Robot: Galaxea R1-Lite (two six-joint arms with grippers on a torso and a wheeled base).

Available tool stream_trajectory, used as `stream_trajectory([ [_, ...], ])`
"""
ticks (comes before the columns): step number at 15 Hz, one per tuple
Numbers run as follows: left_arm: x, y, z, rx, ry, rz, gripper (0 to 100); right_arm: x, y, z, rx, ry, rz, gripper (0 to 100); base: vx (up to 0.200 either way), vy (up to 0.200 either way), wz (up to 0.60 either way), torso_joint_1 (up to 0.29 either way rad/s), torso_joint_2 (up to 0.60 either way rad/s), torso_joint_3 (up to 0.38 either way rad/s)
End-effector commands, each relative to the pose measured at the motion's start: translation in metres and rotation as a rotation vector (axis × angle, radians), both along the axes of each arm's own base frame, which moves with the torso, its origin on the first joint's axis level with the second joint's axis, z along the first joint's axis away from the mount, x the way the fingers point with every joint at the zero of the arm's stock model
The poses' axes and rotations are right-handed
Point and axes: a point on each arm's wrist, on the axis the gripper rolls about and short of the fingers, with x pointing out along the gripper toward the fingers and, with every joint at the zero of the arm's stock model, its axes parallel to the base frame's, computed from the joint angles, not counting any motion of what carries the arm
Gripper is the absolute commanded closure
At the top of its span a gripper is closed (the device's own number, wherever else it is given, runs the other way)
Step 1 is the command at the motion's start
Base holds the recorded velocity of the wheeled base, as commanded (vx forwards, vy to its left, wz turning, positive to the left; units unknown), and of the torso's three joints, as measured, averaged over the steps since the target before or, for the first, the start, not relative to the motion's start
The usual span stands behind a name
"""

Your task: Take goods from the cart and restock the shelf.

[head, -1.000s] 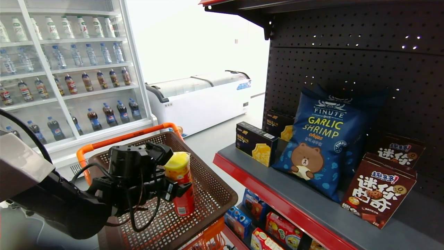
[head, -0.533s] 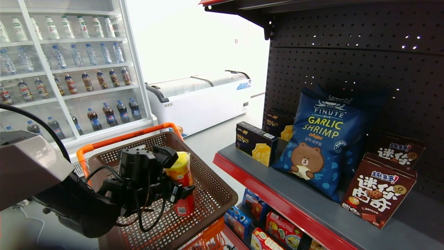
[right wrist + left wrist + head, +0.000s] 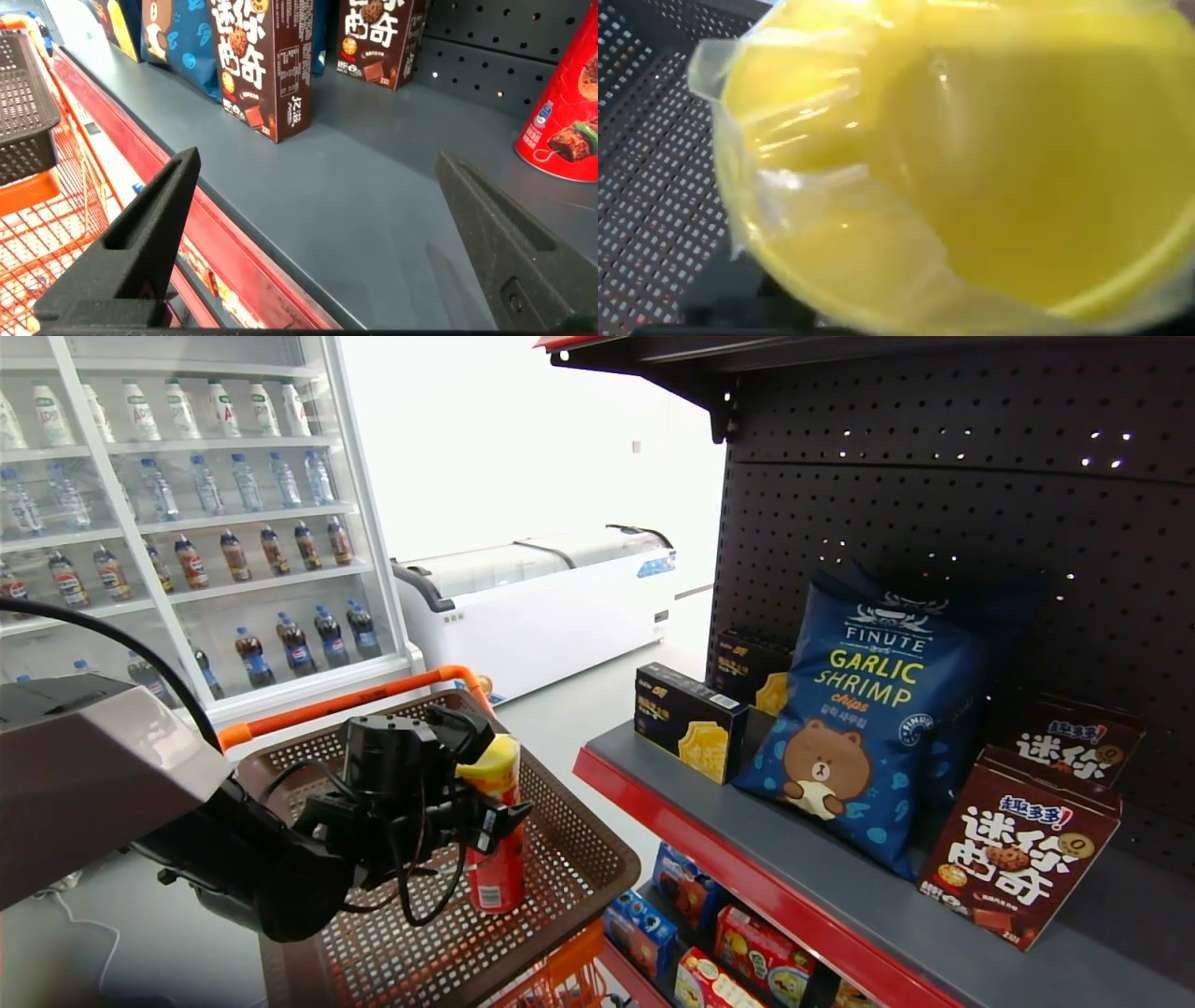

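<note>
The left pincer (image 3: 490, 784) is closing on the can (image 3: 499, 882), which stands between its fingers in the cart's basket (image 3: 569, 807). The right pincer (image 3: 318, 163) hangs released just above the shelf (image 3: 374, 233). Boxes (image 3: 262, 65) stand beyond it, and a red tub (image 3: 565, 103) to one side.

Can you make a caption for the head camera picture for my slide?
Left gripper closing on a yellow-lidded chip can in the brown cart basket, beside the snack shelf.
</note>
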Motion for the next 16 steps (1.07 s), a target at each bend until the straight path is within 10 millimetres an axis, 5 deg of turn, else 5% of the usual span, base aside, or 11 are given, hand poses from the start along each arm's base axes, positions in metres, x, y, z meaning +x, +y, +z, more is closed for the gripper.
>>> stream_trajectory([
  [1, 0.001, -0.003, 0.005, 0.000, -0.012, -0.002, 100, 0.000, 0.000, 0.000, 0.000, 0.000, 0.000, 0, 0.000, 0.000, 0.00, 0.000, 0.00, 0.000],
  [4, -0.009, -0.006, 0.027, 0.007, -0.015, -0.014, 100, 0.000, 0.000, 0.000, 0.000, 0.000, 0.000, 0, 0.000, 0.000, 0.00, 0.000, 0.00, 0.000],
  [16, 0.000, -0.020, 0.103, -0.081, -0.155, -0.086, 100, 0.000, 0.000, 0.000, 0.000, 0.000, 0.000, 0, 0.000, 0.000, 0.00, 0.000, 0.00, 0.000],
])
